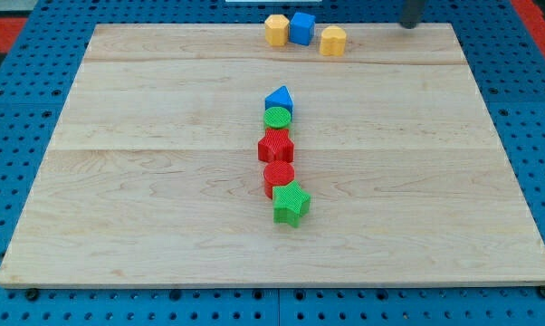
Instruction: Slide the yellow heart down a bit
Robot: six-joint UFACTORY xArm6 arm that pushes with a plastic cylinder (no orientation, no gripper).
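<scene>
The yellow heart (333, 41) lies near the board's top edge, right of centre. A blue cube (301, 27) and a yellow pentagon-like block (276, 30) sit just to its left, touching each other. My tip (407, 25) shows at the view's top right, right of the heart and slightly above it, well apart from it and touching no block.
A column of blocks runs down the middle of the wooden board (146, 181): a blue triangle (279, 98), a green circle (277, 118), a red star (276, 146), a red circle (279, 174) and a green star (291, 204). Blue pegboard surrounds the board.
</scene>
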